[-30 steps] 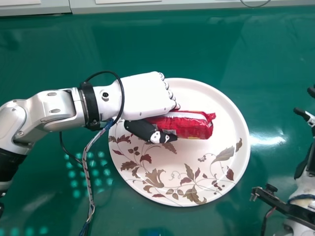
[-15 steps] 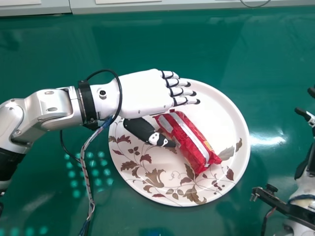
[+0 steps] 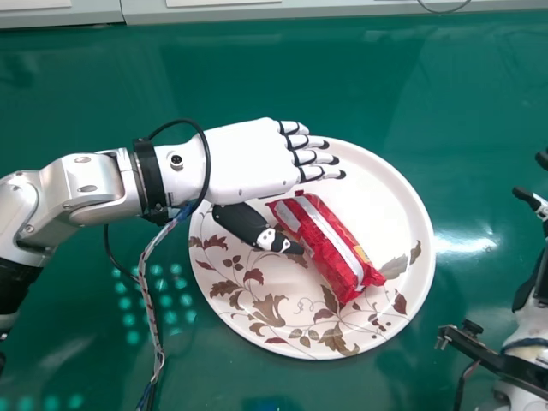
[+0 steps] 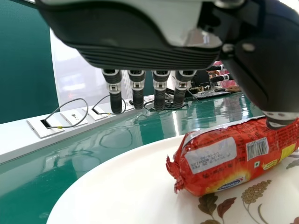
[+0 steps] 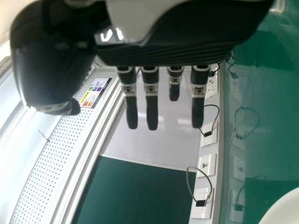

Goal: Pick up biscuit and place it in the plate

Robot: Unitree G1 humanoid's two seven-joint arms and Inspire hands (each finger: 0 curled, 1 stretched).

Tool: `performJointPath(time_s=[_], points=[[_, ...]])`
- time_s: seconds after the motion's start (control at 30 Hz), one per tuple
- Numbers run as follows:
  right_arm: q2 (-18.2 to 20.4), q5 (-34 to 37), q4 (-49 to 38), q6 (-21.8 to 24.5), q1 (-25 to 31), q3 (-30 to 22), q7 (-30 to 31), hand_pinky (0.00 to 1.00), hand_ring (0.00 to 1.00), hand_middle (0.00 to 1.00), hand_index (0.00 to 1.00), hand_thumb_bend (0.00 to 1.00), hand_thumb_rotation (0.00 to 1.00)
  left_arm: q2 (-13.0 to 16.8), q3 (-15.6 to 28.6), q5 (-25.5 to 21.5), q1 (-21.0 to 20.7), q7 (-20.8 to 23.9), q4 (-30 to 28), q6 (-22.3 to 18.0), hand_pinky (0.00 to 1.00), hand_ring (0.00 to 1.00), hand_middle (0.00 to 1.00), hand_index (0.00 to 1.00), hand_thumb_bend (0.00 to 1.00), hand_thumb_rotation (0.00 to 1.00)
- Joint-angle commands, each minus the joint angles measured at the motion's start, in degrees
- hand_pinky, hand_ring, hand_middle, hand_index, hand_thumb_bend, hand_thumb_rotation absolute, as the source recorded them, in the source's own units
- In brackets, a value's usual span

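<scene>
A red, shiny-wrapped, oblong biscuit packet (image 3: 330, 244) lies on the round white plate with brown leaves (image 3: 390, 205); over the plate's left edge, the white-and-black left hand (image 3: 248, 163) is open, fingers straight; placing looks done, so withdrawing clear of the plate comes next; right of the plate, the black-and-white right hand (image 5: 152, 112) is idle, open.

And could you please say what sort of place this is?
Probably a lab or workshop: a glossy green worktop, white socket plates with grey looped cables, and a white perforated panel.
</scene>
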Motion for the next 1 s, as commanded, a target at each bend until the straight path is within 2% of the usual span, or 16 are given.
performJointPath(time_s=[0.0,0.23,0.37,0.47,0.67,0.77,0.83,0.97], points=[[1.0,0.0,0.4,-0.1,0.1,-0.5,-0.3,0.68,0.77,0.78,0.78,0.64,0.38,0.5,1.1,-0.1,0.0,0.6,-0.7,-0.4,0.90,1.00,1.00,1.00,0.89,1.00],[1.1,0.5,0.4,-0.2,0.2,-0.3,-0.1,0.69,0.78,0.79,0.78,0.64,0.38,0.1,3.8,-2.4,1.0,4.0,-0.1,-0.4,0.88,0.99,1.00,1.00,0.77,0.99],[1.1,0.5,0.5,-0.6,0.4,-0.3,-0.2,0.68,0.78,0.78,0.77,0.65,0.37,1.1,5.5,-6.8,1.4,3.0,0.5,-0.5,0.83,0.97,1.00,1.00,0.74,0.99],[1.3,-0.1,0.4,-0.3,0.6,-0.1,-0.4,0.68,0.77,0.78,0.77,0.65,0.38,2.4,7.0,-10.0,2.2,2.9,1.6,-1.3,0.85,0.97,1.00,1.00,0.72,0.97],[1.3,-0.8,0.4,-0.3,1.1,0.1,-0.6,0.68,0.78,0.79,0.78,0.65,0.40,3.4,11.4,-13.5,6.2,7.2,4.5,-4.6,0.78,0.93,0.98,1.00,0.67,0.93],[1.3,-0.9,0.4,-0.2,1.2,0.3,-0.5,0.68,0.78,0.79,0.78,0.65,0.40,4.0,13.7,-15.6,9.0,7.4,4.5,-4.4,0.80,0.94,0.98,1.00,0.65,0.93],[1.2,-0.9,0.6,-0.3,1.1,0.3,-0.3,0.68,0.78,0.79,0.78,0.65,0.40,4.5,15.1,-17.9,10.8,6.8,4.1,-3.9,0.82,0.94,0.98,1.00,0.60,0.93],[1.1,-1.4,0.7,-0.2,1.1,0.4,-0.3,0.66,0.78,0.80,0.79,0.64,0.41,4.6,18.2,-23.1,15.4,6.2,3.3,-1.5,0.80,0.91,0.96,0.97,0.40,0.79]])
